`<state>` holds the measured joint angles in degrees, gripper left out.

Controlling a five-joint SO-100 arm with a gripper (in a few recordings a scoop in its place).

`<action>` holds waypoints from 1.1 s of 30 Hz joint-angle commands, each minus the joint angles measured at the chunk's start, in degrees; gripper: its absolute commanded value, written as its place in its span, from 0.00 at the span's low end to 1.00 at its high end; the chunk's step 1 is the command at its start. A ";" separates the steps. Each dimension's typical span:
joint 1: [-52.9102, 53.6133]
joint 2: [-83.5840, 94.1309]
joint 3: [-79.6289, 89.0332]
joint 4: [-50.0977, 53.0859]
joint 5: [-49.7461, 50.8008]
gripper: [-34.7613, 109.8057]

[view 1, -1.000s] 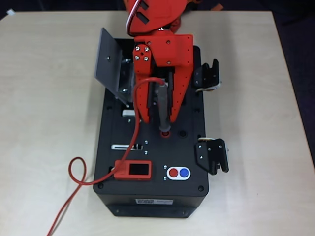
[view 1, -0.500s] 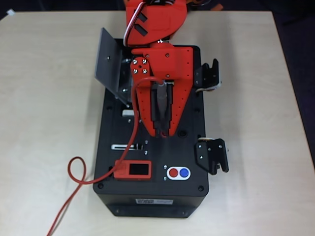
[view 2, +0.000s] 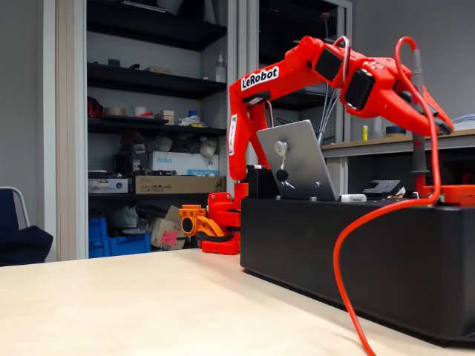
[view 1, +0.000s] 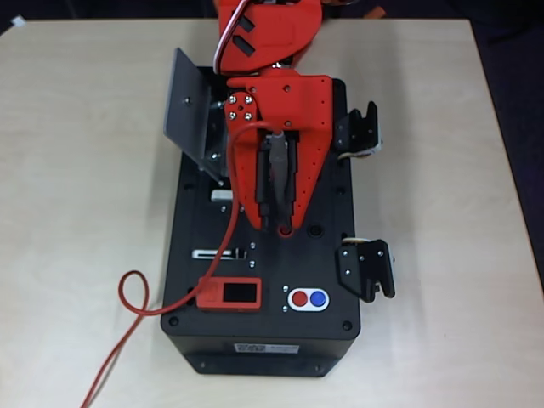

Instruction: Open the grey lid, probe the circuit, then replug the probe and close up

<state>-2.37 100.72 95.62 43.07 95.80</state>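
My red gripper [view 1: 276, 223] hangs over the middle of the black box [view 1: 191, 280], slightly open around the probe [view 1: 277, 174]. The probe is a grey rod standing nearly upright, its tip at a round red socket [view 1: 286, 229]. In the fixed view the probe [view 2: 417, 111] points straight down at the box top [view 2: 356, 204] from the gripper [view 2: 439, 122]. Its red cable [view 1: 228, 229] arcs from the rear end down to the table. The grey lid [view 1: 189, 109] stands swung open at the box's far left, its black knob [view 2: 282, 175] showing. Shiny parts of the circuit [view 1: 216, 155] peek out beside the arm.
A red module with a black screen [view 1: 229, 293] and a red and blue button pair [view 1: 308, 298] sit near the box's front. A black socket [view 1: 316, 230] lies right of the red one. Two black latches [view 1: 367, 269] stick out on the right. The cable loops on the table [view 1: 132, 299].
The gripper with the probe pushed forward over the red socket, then eased back a little. The lid and the cable loop have stayed put.
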 commanded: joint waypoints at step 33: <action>4.31 -15.56 -29.18 26.28 -7.29 0.24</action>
<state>-1.67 85.17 69.26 67.94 88.86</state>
